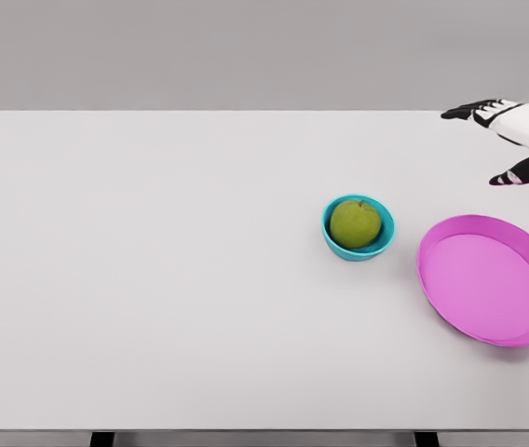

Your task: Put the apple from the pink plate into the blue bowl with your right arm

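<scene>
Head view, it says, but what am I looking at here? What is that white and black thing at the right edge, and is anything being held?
This is a simulator's render, seen from a camera on a humanoid robot's head, looking down at a white table. The white and black thing is the robot's right hand, reaching in from the right edge. Its fingers are spread and hold nothing. The left arm is out of the picture. On the table stands a small blue bowl with a green apple inside it. To the bowl's right lies a pink plate, which has nothing on it. So the apple is already in the bowl, and the hand is apart from both.
</scene>
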